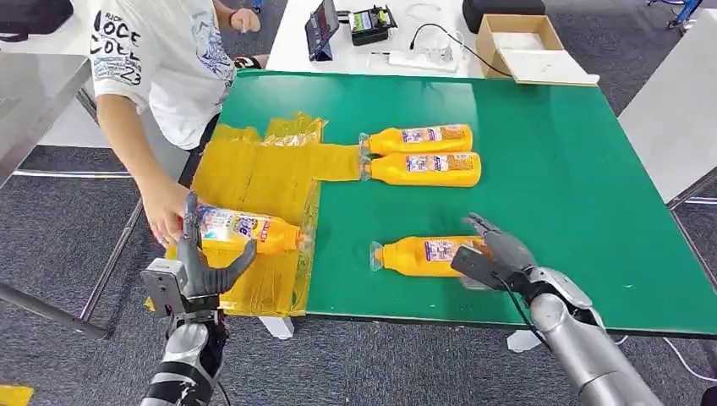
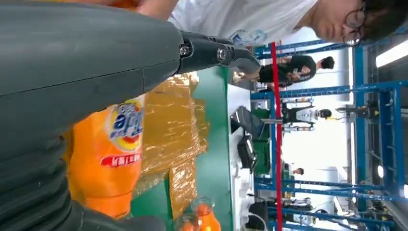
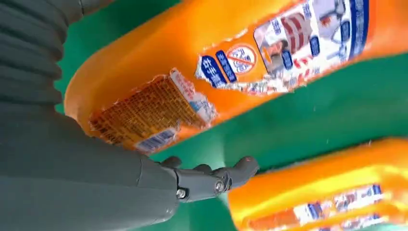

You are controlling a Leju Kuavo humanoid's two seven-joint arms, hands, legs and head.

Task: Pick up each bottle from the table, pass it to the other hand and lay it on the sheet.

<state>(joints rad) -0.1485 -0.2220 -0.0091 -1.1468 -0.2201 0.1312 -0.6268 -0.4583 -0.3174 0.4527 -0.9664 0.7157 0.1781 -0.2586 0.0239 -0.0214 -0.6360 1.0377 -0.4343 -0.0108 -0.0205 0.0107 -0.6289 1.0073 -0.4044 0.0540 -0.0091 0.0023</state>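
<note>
In the head view my left hand [image 1: 203,264] is open at an orange bottle [image 1: 245,230] lying crosswise just over the near part of the yellow sheet [image 1: 254,169]. The left wrist view shows that bottle [image 2: 108,159] against my left hand [image 2: 72,72], with the sheet [image 2: 173,130] behind it. A person's hand [image 1: 165,211] is at the bottle's base end. My right hand [image 1: 495,249], fingers spread, hovers at the base of the nearest bottle [image 1: 427,254] lying on the green table [image 1: 550,169]. Up close, that bottle [image 3: 192,72] lies next to my right hand [image 3: 96,168]. Two more bottles [image 1: 423,138] [image 1: 427,168] lie side by side farther back.
A person in a white shirt [image 1: 161,59] stands at the table's left side, close to the sheet. Behind the green table a white table carries a cardboard box [image 1: 516,38], a tablet [image 1: 323,30] and a small device [image 1: 372,21]. The green table's right half is bare.
</note>
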